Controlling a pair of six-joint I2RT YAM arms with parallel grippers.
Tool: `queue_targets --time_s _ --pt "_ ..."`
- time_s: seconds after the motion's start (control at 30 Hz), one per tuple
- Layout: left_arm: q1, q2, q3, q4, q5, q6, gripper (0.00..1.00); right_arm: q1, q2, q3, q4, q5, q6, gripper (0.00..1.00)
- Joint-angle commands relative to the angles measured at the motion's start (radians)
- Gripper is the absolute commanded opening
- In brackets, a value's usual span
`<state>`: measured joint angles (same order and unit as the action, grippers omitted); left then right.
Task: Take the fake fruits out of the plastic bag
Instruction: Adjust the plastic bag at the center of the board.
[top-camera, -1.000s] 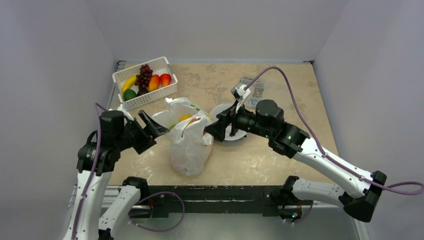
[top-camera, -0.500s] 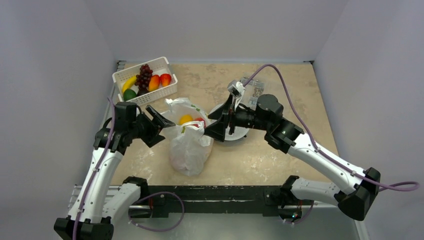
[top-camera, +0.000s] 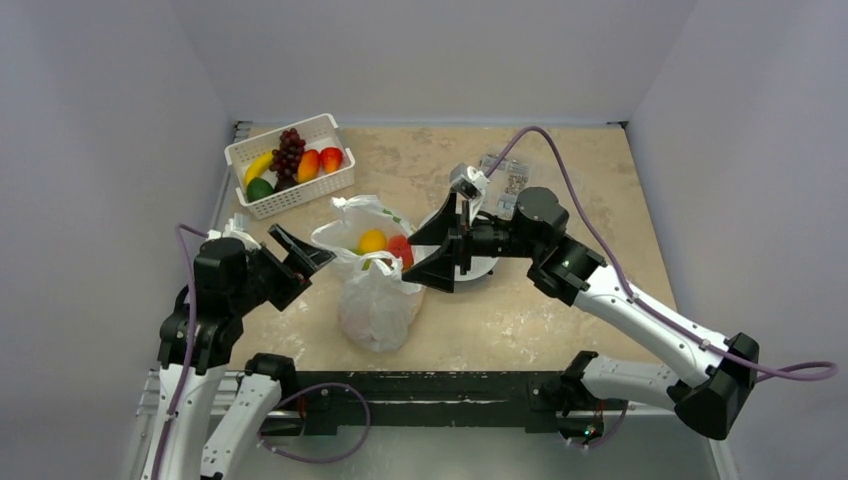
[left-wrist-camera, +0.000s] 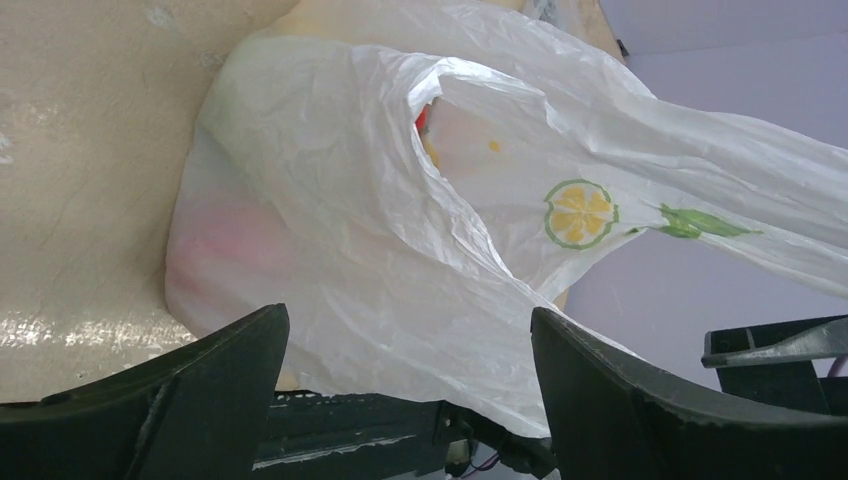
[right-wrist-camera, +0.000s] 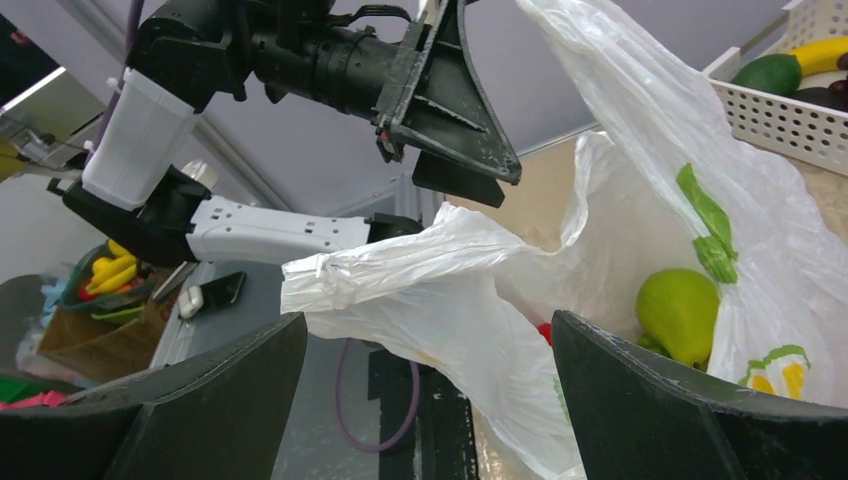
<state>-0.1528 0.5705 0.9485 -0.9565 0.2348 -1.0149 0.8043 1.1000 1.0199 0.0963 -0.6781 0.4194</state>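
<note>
Sideways, left hand (left-wrist-camera: 405, 315) and right hand (right-wrist-camera: 428, 320) (both agape) flank plastic bag (top-camera: 375, 300).

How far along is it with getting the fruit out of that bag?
Nothing looks done yet: a yellow fruit, a red one and a green pear lie inside the plastic bag. Both sets of jaws stand open at its sides, gripping nothing. Those fruits are left to lift out.
</note>
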Motion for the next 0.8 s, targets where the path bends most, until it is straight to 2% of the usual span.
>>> queue_targets --time_s 0.0,0.07,0.23,0.4,0.47,0.53,0.57,0.6,0.63,0.7,0.73,0.77 --pt "0.004 0.005 0.006 -0.004 -0.045 -0.080 0.94 0.003 0.002 0.038 0.071 -0.087 0.014 0.93" --pt "0.004 0.031 0.007 0.047 -0.035 -0.109 0.98 0.005 -0.008 0.026 0.067 -0.091 0.005 0.93" --pt "0.004 0.194 0.044 0.123 0.040 -0.109 0.99 0.015 -0.040 0.011 0.056 -0.100 -0.003 0.93" --pt "0.004 0.300 -0.005 0.210 0.075 -0.128 0.98 0.038 -0.057 0.005 0.030 -0.063 -0.031 0.93" --pt "0.005 0.318 -0.022 0.225 0.072 -0.116 0.93 0.044 -0.061 0.006 0.014 0.026 -0.034 0.93" --pt "0.004 0.318 -0.036 0.242 0.068 -0.105 0.81 0.052 -0.053 0.016 0.000 0.137 -0.039 0.88" --pt "0.004 0.313 -0.038 0.241 0.055 -0.095 0.75 0.065 -0.044 0.028 -0.011 0.173 -0.047 0.83" --pt "0.004 0.304 -0.039 0.239 0.039 -0.081 0.67 0.086 -0.033 0.044 -0.022 0.231 -0.061 0.73" --pt "0.004 0.292 -0.038 0.237 0.020 -0.065 0.60 0.110 -0.019 0.060 -0.035 0.308 -0.079 0.60" --pt "0.004 0.271 -0.028 0.225 -0.032 -0.023 0.43 0.193 0.010 0.096 -0.047 0.431 -0.125 0.25" --pt "0.004 0.263 -0.021 0.221 -0.054 0.003 0.38 0.238 0.026 0.111 -0.050 0.497 -0.160 0.11" --pt "0.006 0.261 -0.013 0.226 -0.060 0.029 0.34 0.291 0.046 0.135 -0.055 0.546 -0.208 0.04"
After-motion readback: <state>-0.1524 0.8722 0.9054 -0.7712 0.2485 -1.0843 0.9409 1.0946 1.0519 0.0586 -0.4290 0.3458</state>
